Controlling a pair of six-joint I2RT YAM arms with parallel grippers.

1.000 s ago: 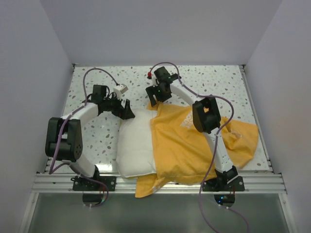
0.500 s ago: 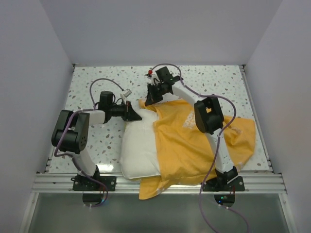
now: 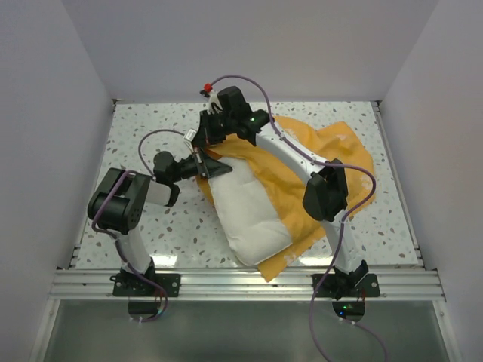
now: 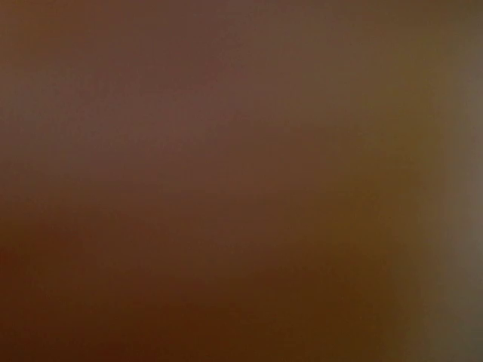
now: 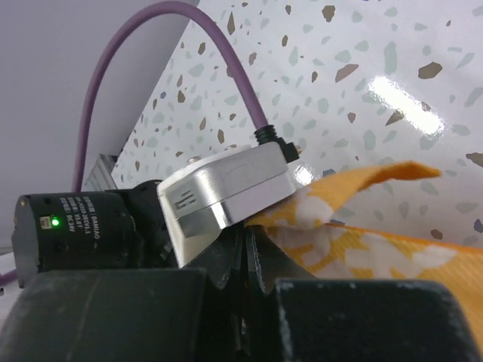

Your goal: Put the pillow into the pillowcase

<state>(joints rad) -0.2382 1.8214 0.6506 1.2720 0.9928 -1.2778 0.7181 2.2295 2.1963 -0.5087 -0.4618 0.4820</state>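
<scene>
Speckled tabletop (image 3: 362, 113) bears the pillow (image 3: 253, 219) lying diagonally, pillowcase (image 3: 332, 151) over its right flank. At the pillow's far-left corner our right gripper (image 3: 212, 134) pinches the pillowcase; our left gripper (image 3: 210, 167), beside it, is closed too.

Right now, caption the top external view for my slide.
Left gripper and right gripper meet at the thin orange fabric pillowcase, plump cream-white pillow partly inside.

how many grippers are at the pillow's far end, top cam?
2. The left gripper sits at the pillow's far-left corner. The right gripper is just beyond it, closed on the pillowcase edge. Neither is hidden.
</scene>
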